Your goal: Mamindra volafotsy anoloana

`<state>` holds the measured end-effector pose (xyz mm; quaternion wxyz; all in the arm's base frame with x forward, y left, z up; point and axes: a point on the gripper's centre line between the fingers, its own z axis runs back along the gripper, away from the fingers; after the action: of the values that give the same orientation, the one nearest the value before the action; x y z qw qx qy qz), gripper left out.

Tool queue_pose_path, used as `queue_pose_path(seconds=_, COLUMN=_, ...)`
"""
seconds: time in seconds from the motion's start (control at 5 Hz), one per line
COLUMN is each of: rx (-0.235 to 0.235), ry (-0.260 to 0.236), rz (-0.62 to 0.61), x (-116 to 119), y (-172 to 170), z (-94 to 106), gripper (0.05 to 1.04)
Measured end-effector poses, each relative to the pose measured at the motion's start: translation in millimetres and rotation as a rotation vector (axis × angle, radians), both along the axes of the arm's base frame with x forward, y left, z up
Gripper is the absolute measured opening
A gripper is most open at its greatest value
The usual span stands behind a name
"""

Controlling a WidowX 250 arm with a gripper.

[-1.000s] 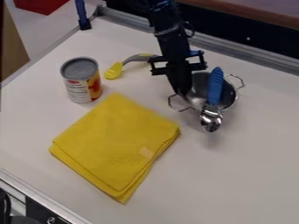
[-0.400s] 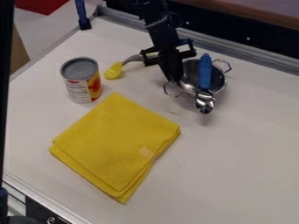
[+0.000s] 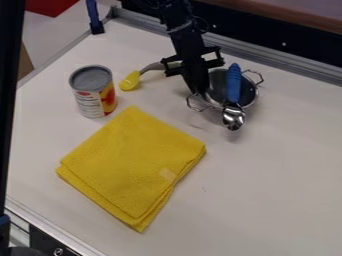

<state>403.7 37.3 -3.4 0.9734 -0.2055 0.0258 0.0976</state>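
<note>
White bench (image 3: 267, 180), a metal rail along its 12 o'clock edge; clock positions are taken from the centre of the view. We find the steel pot (image 3: 248, 92) between 1 and 2 o'clock, with a blue-handled spoon (image 3: 233, 84) laid across it, its bowl projecting past the rim toward 6 o'clock. The tool (image 3: 199, 93) stands at the pot's 9 o'clock side, just above a wire handle (image 3: 194, 104); we judge it closed on the rim there.

Principal hazard: a one-sided hold. The pot's weight hangs to the 3 o'clock side of the grip, so we would expect it to tilt or swivel if lifted quickly. Second hazard: the spoon appears loose and top-heavy; a tilt or jolt could slide it out onto the bench.

We read the task as bringing the silver pot toward the front, presumably 6 o'clock. On that route the projecting spoon could catch the folded yellow cloth (image 3: 130, 165) at 7 o'clock if carried low. Swinging toward 10 o'clock would risk the yellow-ended utensil (image 3: 130, 81), near the tool, then the can (image 3: 92, 95). We advise a slow, level carry.
</note>
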Motion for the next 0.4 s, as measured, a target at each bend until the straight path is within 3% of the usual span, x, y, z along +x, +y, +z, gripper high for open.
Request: queue_pose_path(seconds=0.4, rx=-0.005, ry=0.009, rz=0.010, x=-1.5, y=3.0, z=-0.3, gripper=0.057)
